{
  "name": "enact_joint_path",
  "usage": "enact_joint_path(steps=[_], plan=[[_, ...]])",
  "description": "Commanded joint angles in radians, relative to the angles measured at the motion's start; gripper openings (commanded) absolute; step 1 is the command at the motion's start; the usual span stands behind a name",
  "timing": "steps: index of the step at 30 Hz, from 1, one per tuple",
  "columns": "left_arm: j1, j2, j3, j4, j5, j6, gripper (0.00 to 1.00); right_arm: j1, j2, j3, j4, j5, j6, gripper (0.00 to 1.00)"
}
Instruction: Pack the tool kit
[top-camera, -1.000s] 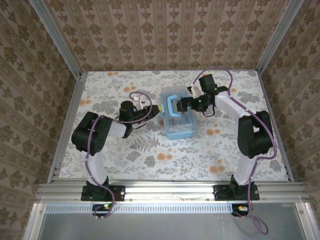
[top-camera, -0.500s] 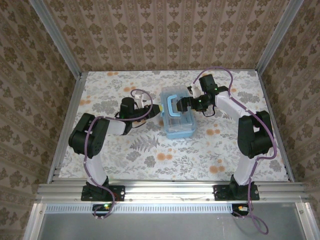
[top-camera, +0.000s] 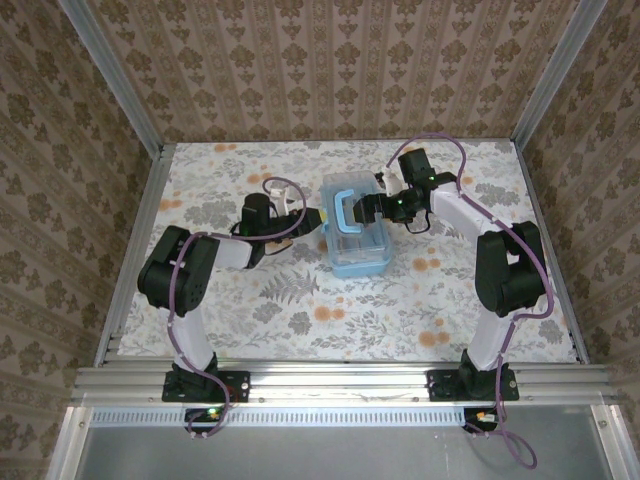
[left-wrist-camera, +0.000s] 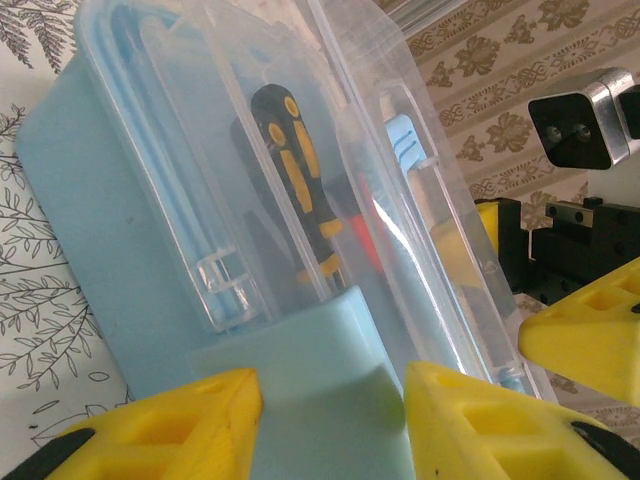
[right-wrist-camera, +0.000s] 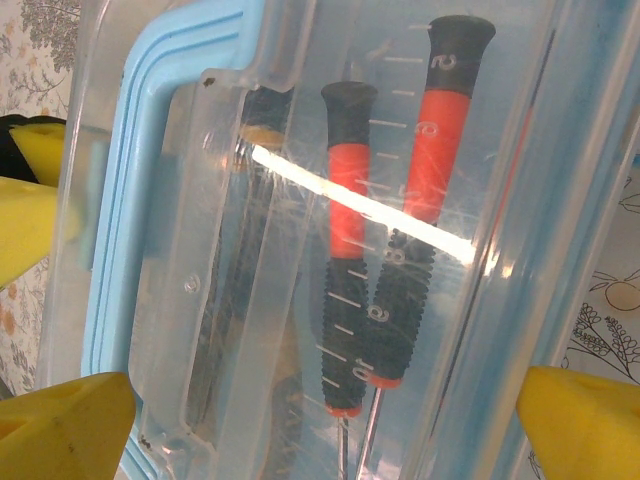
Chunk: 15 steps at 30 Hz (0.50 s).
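The tool kit's light-blue translucent case (top-camera: 357, 240) lies mid-table with its lid down and its darker blue handle (top-camera: 343, 213) on top. Through the lid I see two red-black screwdrivers (right-wrist-camera: 400, 230), and a black-and-yellow handled tool (left-wrist-camera: 300, 190) lies beside them. My left gripper (top-camera: 312, 221) is at the case's left side. Its yellow fingers (left-wrist-camera: 150, 430) flank a light-blue latch (left-wrist-camera: 310, 390), close against both its sides. My right gripper (top-camera: 368, 210) hovers over the lid, jaws wide, fingertips (right-wrist-camera: 585, 420) within the case's edges.
The floral tabletop (top-camera: 330, 310) lies free in front of the case. Metal rails and papered walls close in the left, right and back edges. The right gripper's yellow finger (left-wrist-camera: 590, 335) and black body show beyond the case in the left wrist view.
My left arm has swung slightly back, and its gripper has stayed at the case's left side. The right arm and the case have stayed put.
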<state>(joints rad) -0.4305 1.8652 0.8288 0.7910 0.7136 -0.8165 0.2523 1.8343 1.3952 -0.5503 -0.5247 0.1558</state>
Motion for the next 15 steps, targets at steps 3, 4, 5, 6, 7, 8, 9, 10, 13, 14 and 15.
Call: enact_joint_path(steps=[3, 4, 5, 6, 7, 8, 9, 10, 13, 14, 15], plan=[[-0.014, 0.017, 0.033, -0.129, 0.019, 0.081, 0.44, 0.019, 0.030, -0.038, -0.034, -0.077, -0.015, 1.00], [-0.014, 0.016, 0.037, -0.149, 0.017, 0.091, 0.44, 0.019, 0.030, -0.038, -0.034, -0.077, -0.015, 1.00], [-0.013, 0.013, 0.038, -0.160, 0.015, 0.100, 0.44, 0.020, 0.030, -0.039, -0.033, -0.077, -0.015, 1.00], [-0.013, 0.011, 0.041, -0.169, 0.015, 0.105, 0.44, 0.019, 0.030, -0.039, -0.033, -0.077, -0.013, 1.00], [-0.013, 0.009, 0.042, -0.176, 0.014, 0.109, 0.44, 0.021, 0.029, -0.041, -0.032, -0.077, -0.013, 1.00], [-0.011, 0.008, 0.043, -0.185, 0.014, 0.113, 0.44, 0.019, 0.030, -0.041, -0.032, -0.076, -0.013, 1.00], [-0.011, 0.006, 0.046, -0.194, 0.014, 0.118, 0.44, 0.020, 0.030, -0.041, -0.033, -0.077, -0.013, 1.00], [-0.011, 0.005, 0.047, -0.202, 0.011, 0.124, 0.44, 0.020, 0.028, -0.041, -0.033, -0.076, -0.013, 1.00], [-0.011, 0.000, 0.048, -0.225, 0.008, 0.137, 0.44, 0.019, 0.028, -0.042, -0.031, -0.076, -0.013, 1.00], [-0.011, 0.000, 0.050, -0.230, 0.007, 0.141, 0.44, 0.019, 0.028, -0.042, -0.031, -0.076, -0.014, 1.00], [-0.009, 0.000, 0.048, -0.232, 0.006, 0.142, 0.44, 0.020, 0.029, -0.042, -0.031, -0.075, -0.013, 1.00]])
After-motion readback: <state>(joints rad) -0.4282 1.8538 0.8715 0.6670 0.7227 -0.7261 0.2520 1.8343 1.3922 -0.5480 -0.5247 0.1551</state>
